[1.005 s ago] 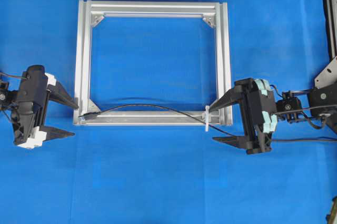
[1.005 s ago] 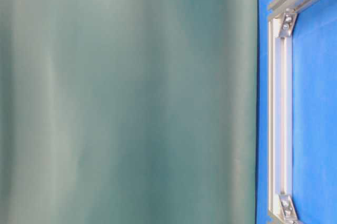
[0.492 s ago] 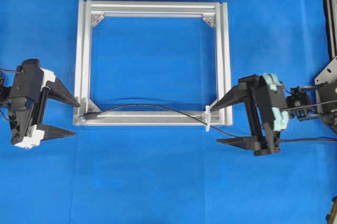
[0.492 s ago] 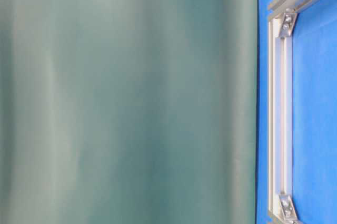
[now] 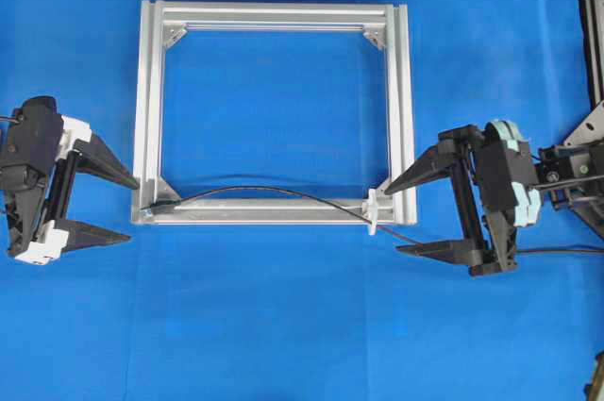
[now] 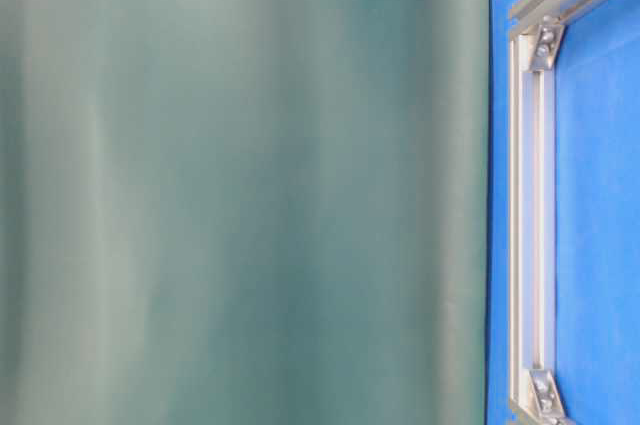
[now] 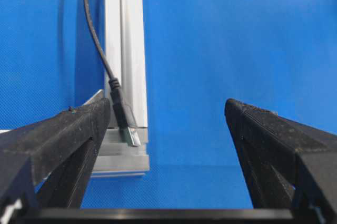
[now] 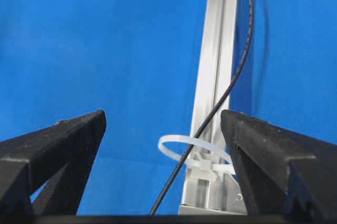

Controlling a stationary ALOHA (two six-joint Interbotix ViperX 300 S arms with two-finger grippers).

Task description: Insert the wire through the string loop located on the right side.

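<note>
The black wire lies along the near bar of the aluminium frame. Its plug rests at the frame's near-left corner. The other end passes through the white string loop at the near-right corner and trails off to the right. My left gripper is open just left of the plug and holds nothing. My right gripper is open just right of the loop. In the left wrist view the plug sits close to one finger of the gripper. The right wrist view has the loop and wire ahead of the gripper.
Blue cloth covers the table. A black upright stands at the far right edge. The table-level view has a green backdrop and the frame's far bar.
Both grippers have risen, both staying open. The wire and loop have not moved.
</note>
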